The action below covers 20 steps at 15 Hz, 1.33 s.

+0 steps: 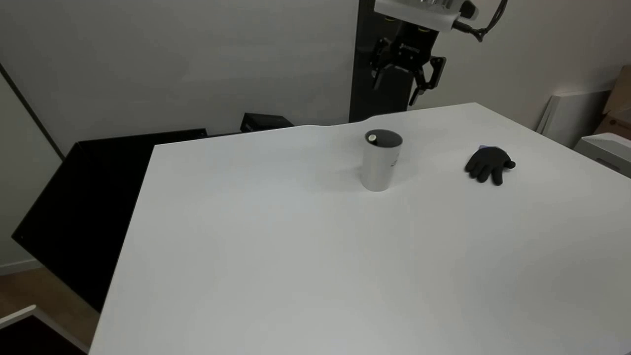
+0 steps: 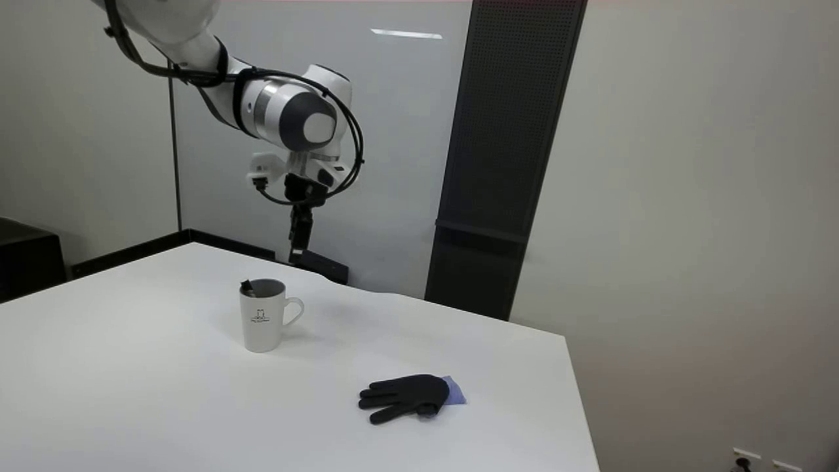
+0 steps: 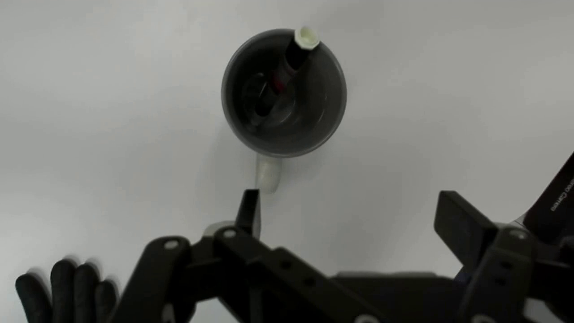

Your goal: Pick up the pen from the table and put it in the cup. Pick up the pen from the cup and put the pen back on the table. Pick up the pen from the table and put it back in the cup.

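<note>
The cup is a white mug with a dark grey inside; it stands upright on the white table (image 1: pixel 276 256) in both exterior views (image 1: pixel 378 170) (image 2: pixel 263 324). The wrist view shows its grey inner wall (image 3: pixel 323 98) and its handle. The pen (image 3: pixel 289 67) leans inside the cup, its pale end at the rim. Its top also shows in both exterior views (image 1: pixel 372 138) (image 2: pixel 247 287). My gripper (image 1: pixel 394 92) is open and empty, well above the table's back edge. It also shows in an exterior view (image 2: pixel 296 252) and in the wrist view (image 3: pixel 347 211), apart from the cup.
A black glove (image 1: pixel 488 165) lies on the table beside the cup, also in an exterior view (image 2: pixel 406 396) and the wrist view (image 3: pixel 74 291). A blue piece (image 2: pixel 453 391) shows beneath it. A black box (image 1: pixel 266 122) sits at the back edge, also in the wrist view (image 3: pixel 556 202).
</note>
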Available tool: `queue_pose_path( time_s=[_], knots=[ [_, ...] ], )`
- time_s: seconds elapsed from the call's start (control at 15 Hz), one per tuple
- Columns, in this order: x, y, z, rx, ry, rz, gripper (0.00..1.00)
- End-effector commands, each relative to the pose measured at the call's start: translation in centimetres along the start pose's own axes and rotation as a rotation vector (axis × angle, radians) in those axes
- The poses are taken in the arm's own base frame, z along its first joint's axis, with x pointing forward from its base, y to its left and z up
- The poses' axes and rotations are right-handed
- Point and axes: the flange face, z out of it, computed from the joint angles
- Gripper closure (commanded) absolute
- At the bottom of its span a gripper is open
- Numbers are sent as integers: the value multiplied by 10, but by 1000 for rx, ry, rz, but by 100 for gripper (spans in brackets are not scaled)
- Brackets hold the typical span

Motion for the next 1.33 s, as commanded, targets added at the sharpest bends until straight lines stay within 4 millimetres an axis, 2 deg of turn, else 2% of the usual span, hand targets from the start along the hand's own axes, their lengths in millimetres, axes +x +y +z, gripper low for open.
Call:
queue_pose_path(
  time_s=[0.0, 0.33, 0.8, 1.27],
  knots=[
    [-20, 13, -10, -39, 122, -56, 0],
    [-52, 19, -10, -77, 267, -142, 0],
    [-96, 17, 17, -116, 302, -215, 0],
    [-125, 10, 36, -158, 347, -261, 0]
  ],
)
